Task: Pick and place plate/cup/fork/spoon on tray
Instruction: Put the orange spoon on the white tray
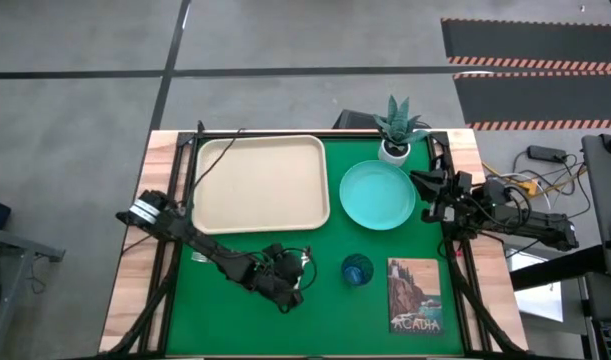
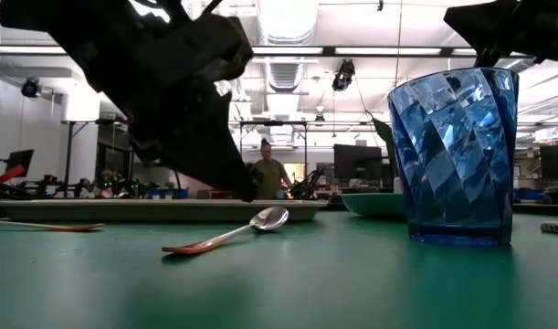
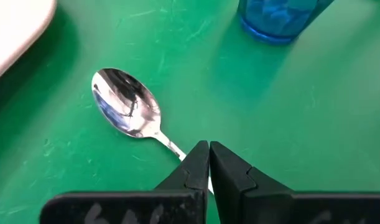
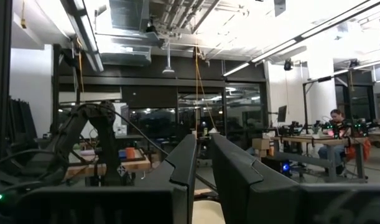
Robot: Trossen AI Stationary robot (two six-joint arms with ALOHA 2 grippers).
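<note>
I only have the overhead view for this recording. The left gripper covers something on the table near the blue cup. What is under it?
Observer: The spoon. The left wrist view shows it lying bowl-up on the table.
Operator: Is the gripper holding it?
Observer: It doesn't look so. In the low view the spoon lies flat, and the left gripper hangs just above its handle, fingers together.
Operator: Is the cup upright?
Observer: Yes. The low view shows the cup standing upright beside the spoon.

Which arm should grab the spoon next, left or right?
Left. Its claw sits closed right over the spoon handle, near the cup. The right claw is off by the plate, pointing out into the room.
</note>
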